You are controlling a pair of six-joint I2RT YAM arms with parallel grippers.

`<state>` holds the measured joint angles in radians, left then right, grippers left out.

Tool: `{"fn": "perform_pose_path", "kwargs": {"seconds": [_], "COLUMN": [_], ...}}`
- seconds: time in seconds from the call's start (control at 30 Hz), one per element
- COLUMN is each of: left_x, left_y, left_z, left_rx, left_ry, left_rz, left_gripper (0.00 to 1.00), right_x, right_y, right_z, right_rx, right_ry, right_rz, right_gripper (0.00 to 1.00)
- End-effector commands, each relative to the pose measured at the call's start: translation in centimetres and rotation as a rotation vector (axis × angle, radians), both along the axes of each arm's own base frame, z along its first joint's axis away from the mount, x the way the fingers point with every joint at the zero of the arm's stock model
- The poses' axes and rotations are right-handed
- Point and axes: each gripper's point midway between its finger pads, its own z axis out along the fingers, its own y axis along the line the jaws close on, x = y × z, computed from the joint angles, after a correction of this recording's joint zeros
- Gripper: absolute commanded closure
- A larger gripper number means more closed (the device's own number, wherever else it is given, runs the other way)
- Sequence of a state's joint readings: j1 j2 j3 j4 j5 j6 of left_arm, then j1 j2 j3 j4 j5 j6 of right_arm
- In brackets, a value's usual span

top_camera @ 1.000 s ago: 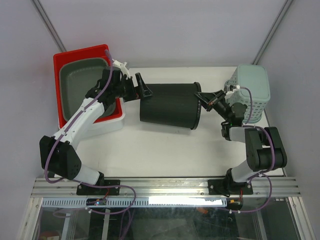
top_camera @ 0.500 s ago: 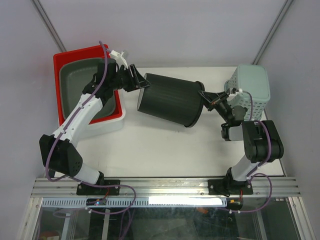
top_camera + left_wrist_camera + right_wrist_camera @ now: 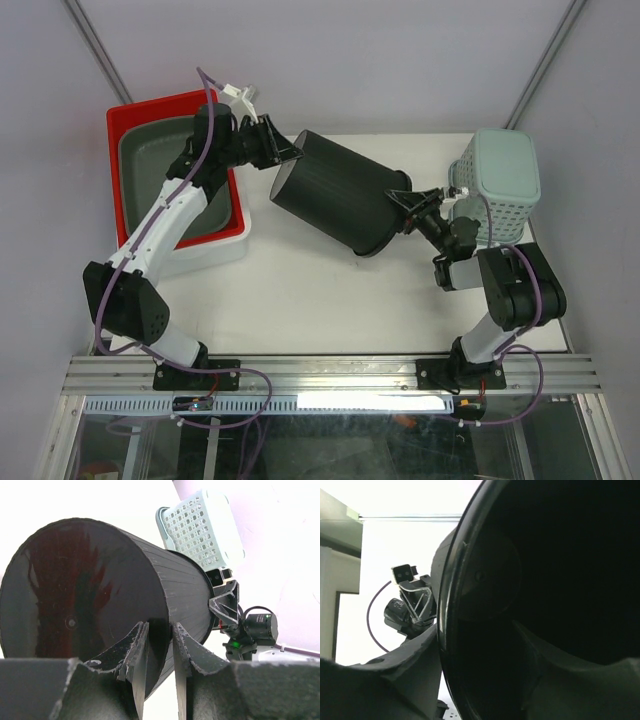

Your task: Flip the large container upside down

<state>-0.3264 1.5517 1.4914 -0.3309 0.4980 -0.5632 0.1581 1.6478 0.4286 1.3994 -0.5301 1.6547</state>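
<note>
The large container (image 3: 340, 200) is a black ribbed bucket lying tilted across the middle of the table, base toward the back left and open mouth toward the right. In the left wrist view its flat round base (image 3: 85, 585) faces me. My left gripper (image 3: 285, 152) (image 3: 159, 645) is shut on the edge of that base, the two fingers pinching the lip. My right gripper (image 3: 410, 208) (image 3: 477, 635) straddles the mouth's rim (image 3: 451, 605) with one finger outside and one inside. Its jaws stand apart from the wall, open. The dark interior fills the right part of the right wrist view.
A red tray (image 3: 150, 108) holding a grey tub (image 3: 160, 165) sits at the back left, under the left arm. A mint perforated basket (image 3: 500, 175) (image 3: 200, 530) stands upside down at the back right, close behind the right gripper. White tabletop (image 3: 300, 280) lies in front.
The left gripper swung toward the back and closed on the base lip, turning the container's base end back and left. The right gripper, shut on the rim before, has opened.
</note>
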Motion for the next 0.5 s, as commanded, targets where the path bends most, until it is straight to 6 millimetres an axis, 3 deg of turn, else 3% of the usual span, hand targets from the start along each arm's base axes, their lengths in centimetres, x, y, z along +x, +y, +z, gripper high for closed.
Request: {"fn": "perform_pose_path", "kwargs": {"seconds": [0.0, 0.2, 0.33, 0.37, 0.47], "left_x": [-2.1, -1.9, -1.8, -1.8, -1.9], "left_y": [-2.8, -3.2, -3.7, -3.8, -4.3], "left_z": [1.7, 2.1, 2.3, 2.3, 2.2], "left_rx": [-0.061, -0.059, -0.057, -0.056, -0.055], "left_ry": [-0.004, -0.024, -0.034, -0.034, -0.038], "left_rz": [-0.138, -0.147, -0.163, -0.167, -0.186], "left_gripper": [0.75, 0.75, 0.74, 0.74, 0.74], "right_x": [-1.7, -2.9, -4.6, -4.5, -5.7], "right_y": [1.0, 0.0, -0.5, -1.2, -2.1], "right_z": [-3.3, -4.9, -5.2, -5.7, -6.6], "right_rx": [-0.116, -0.212, -0.235, -0.293, -0.363], "right_ry": [0.092, 0.17, 0.246, 0.231, 0.275], "right_rz": [0.029, -0.027, -0.025, -0.069, -0.102], "right_gripper": [0.4, 0.2, 0.19, 0.11, 0.09]}}
